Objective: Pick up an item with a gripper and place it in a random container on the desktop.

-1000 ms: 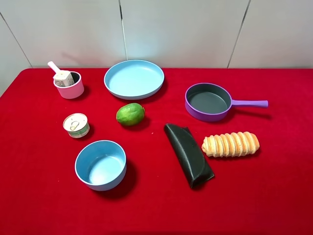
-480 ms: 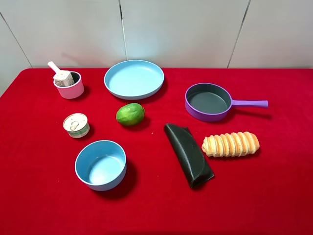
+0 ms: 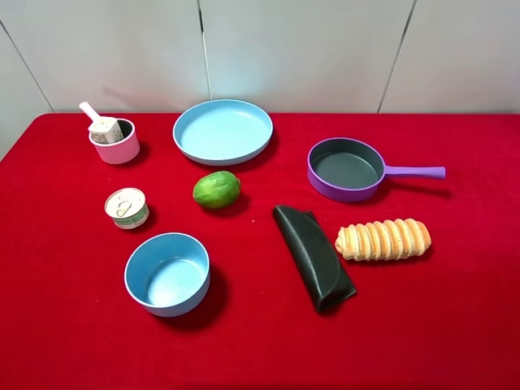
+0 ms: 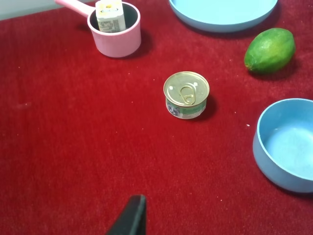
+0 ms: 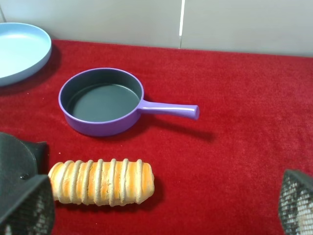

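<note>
carton (image 3: pixel 105 130): we see it unmoved, standing in the pink saucepan (image 3: pixel 118 146) at the desk's (image 3: pixel 260 349) far left | left fingers (image 4: pixel 131 216): state unclear | right fingers (image 5: pixel 24 205): spread open, empty

Wrist-view gripper parts.
Right gripper (image 5: pixel 161 208): two dark fingers (image 5: pixel 24 205) with mesh-textured pads. Left gripper: one plain black fingertip (image 4: pixel 131 218) visible.

right tool (image 5: pixel 156 205) fingers spread wide, left tool (image 4: pixel 131 218) fingertip barely showing
</note>
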You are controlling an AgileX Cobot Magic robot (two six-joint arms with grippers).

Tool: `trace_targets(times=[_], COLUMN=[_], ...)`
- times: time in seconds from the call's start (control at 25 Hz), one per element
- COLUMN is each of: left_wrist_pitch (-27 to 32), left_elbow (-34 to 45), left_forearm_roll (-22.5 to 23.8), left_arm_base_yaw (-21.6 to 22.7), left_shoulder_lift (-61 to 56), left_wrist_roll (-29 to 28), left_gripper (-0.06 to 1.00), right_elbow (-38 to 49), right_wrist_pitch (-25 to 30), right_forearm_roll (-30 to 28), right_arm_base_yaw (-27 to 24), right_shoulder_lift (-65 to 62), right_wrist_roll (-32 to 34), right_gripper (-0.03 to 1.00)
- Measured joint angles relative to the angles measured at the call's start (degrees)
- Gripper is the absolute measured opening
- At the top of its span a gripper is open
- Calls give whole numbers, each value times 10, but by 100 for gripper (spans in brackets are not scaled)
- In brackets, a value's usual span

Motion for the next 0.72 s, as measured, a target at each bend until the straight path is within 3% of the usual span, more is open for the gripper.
trace_targets(times=[0.72], left_wrist_pitch=[-1], left_elbow=[0], left_forearm_roll=[6], left_arm_base_yaw=[0], left_shoulder_lift=[0], left_wrist_roll=[0], left_gripper=[99], right_elbow=[0], right_wrist_pitch=[0], right_forearm_roll=[0], right_arm_base_yaw=[0], right_shoulder_lift=[0], right_wrist_roll=[0], right_gripper=[69])
